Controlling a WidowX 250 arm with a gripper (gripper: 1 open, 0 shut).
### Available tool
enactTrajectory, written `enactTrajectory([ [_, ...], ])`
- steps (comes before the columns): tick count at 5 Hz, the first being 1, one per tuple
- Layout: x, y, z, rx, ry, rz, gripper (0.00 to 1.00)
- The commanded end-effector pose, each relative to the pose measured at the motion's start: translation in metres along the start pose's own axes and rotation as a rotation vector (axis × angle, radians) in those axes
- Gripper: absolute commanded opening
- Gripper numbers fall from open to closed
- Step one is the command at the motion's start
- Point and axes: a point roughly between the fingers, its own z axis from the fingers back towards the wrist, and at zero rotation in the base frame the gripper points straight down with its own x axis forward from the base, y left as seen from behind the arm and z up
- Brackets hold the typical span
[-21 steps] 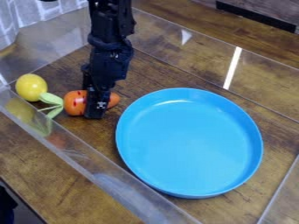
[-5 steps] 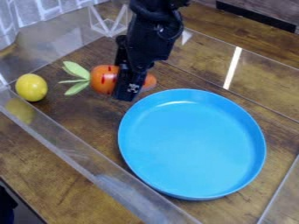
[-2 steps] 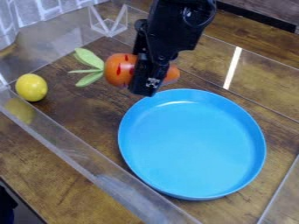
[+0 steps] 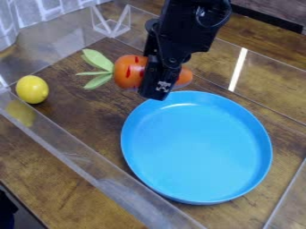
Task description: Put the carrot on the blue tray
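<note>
The orange carrot (image 4: 129, 71) hangs in the air with its light green leaves (image 4: 95, 68) pointing left. My black gripper (image 4: 156, 80) is shut on it from above, the arm reaching down from the top of the view. The carrot hovers just beyond the far left rim of the large round blue tray (image 4: 198, 145), which lies flat on the wooden table. Part of the carrot is hidden behind the fingers.
A round yellow lemon (image 4: 32, 89) rests on the table at the left. A clear plastic wall (image 4: 72, 143) runs along the left and near side of the workspace. Bright reflections streak the table at the right.
The gripper has lifted the carrot and carried it right, toward the tray's far left rim. The lemon and tray have not moved.
</note>
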Motion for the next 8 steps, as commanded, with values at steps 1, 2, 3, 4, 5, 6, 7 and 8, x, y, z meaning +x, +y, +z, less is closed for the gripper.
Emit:
enactTrajectory([
  [1,0.008,0.004,0.020,0.053,-0.066,0.004,0.00],
  [2,0.016,0.003,0.019,0.052,-0.067,-0.002,0.00],
  [3,0.026,0.002,0.017,0.052,-0.069,-0.014,0.00],
  [4,0.032,0.002,0.016,0.057,-0.069,-0.028,0.00],
  [5,0.031,0.005,0.012,0.055,-0.065,-0.026,0.00],
  [6,0.026,0.009,0.008,0.047,-0.062,-0.015,0.00],
  [7,0.021,0.016,0.004,0.036,-0.057,-0.001,0.00],
  [8,0.014,0.023,-0.002,0.026,-0.048,0.012,0.00],
])
